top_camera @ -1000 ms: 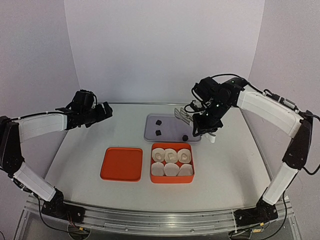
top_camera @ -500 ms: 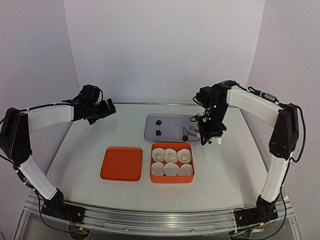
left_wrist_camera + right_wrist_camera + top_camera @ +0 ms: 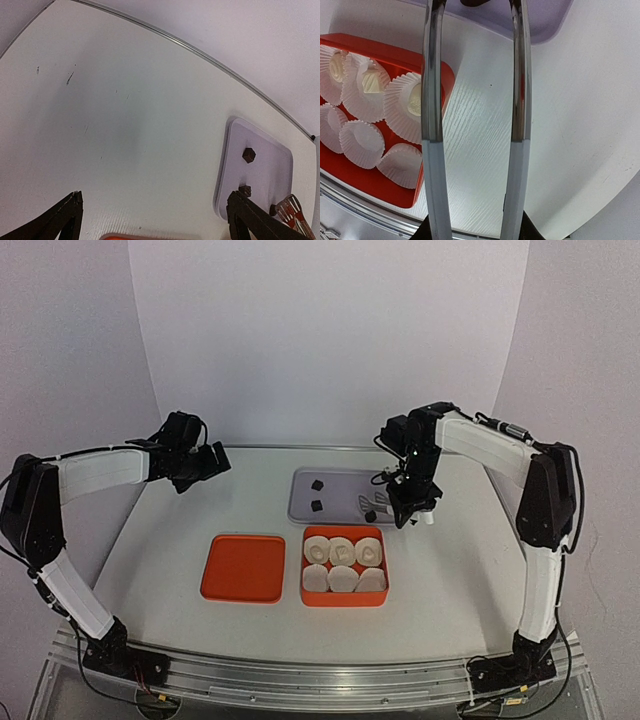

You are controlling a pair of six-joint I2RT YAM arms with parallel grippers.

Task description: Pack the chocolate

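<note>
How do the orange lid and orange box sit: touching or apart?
Apart. The top view shows a strip of white table between lid and box.

**Robotics laboratory test cell.** A white table [image 3: 160, 560] is enclosed at the top and both sides of the frame by plain pale backdrop panels [image 3: 330, 340]. An aluminium rail [image 3: 300, 677] along the bottom edge carries the left arm [image 3: 90, 472], the right arm [image 3: 485, 447] and loose cables [image 3: 125, 687].

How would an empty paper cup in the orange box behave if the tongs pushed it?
The empty paper cup looks thin and pleated, so the tongs would probably crumple it. It seems light and might slide, though neighbouring cups and the orange box hem it in.
</note>
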